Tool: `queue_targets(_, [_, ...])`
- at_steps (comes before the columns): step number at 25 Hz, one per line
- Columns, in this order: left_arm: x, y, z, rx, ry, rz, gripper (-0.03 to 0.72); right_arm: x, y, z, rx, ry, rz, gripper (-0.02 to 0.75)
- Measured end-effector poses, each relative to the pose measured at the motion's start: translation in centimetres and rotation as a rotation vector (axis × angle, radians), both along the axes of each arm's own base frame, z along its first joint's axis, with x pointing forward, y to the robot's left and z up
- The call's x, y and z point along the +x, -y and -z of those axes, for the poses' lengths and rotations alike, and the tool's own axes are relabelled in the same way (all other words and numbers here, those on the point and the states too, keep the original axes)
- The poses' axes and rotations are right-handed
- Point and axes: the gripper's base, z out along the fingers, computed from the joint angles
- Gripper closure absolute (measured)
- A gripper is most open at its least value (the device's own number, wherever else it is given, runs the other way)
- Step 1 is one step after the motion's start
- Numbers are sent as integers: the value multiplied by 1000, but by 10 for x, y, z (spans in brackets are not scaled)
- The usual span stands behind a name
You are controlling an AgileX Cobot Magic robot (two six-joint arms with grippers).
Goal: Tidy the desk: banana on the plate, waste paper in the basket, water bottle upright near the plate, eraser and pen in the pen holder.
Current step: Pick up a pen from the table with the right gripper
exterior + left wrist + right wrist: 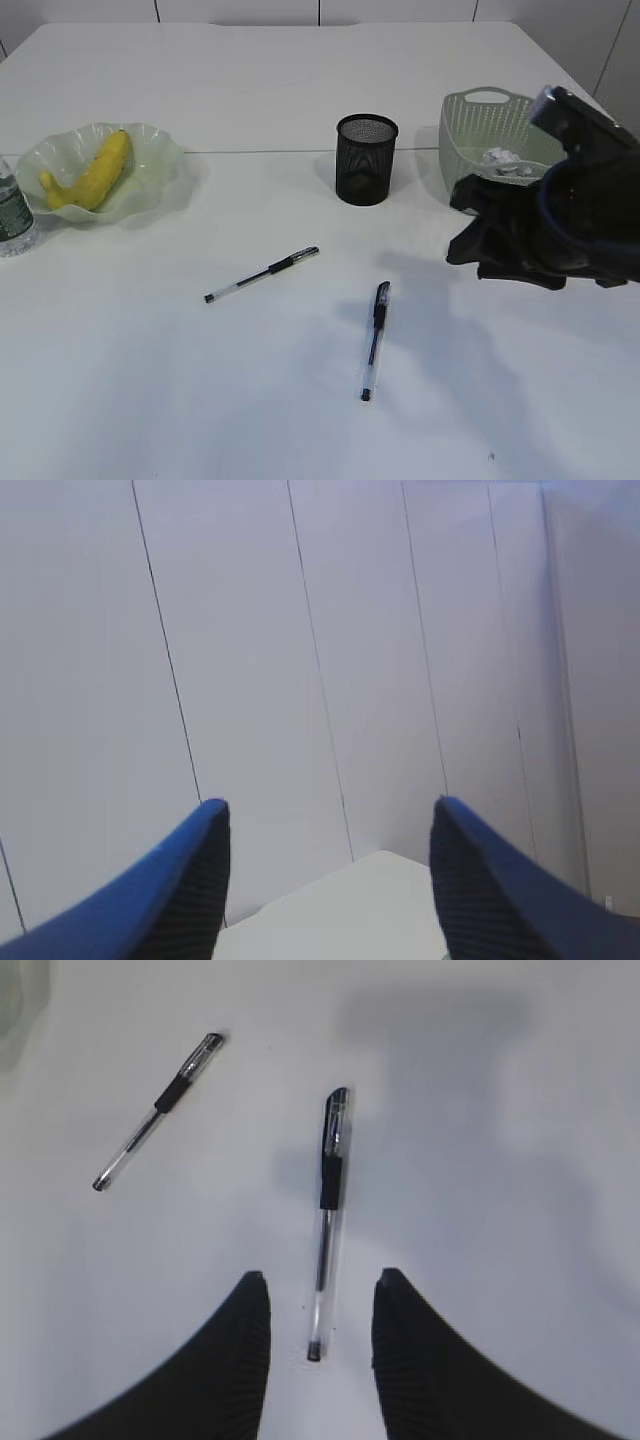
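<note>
Our right gripper (315,1345), jaws half-parted and empty, hangs above the near pen (327,1215); left gripper (330,880) idles wide, raised clear.

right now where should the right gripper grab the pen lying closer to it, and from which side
Grip the nearer pen at its dark rubber grip section, coming straight down from above. It lies flat on the desk, so only a top approach works. The right gripper, open, is still raised well above the desk; the jaws should close across the pen's width.

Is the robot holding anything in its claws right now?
No. The right gripper hangs open above a pen lying on the desk, not gripping it. The left gripper is open and empty.
</note>
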Motion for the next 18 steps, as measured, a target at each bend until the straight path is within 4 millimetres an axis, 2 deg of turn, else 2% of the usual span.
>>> queue_targets(8, [1, 0, 1, 16, -5, -12, 245, 21, -47, -4, 14, 22, -117, 475])
queue_targets(18, [1, -1, 2, 31, -10, -22, 245, 23, -54, -2, 0, 20, -161, 475])
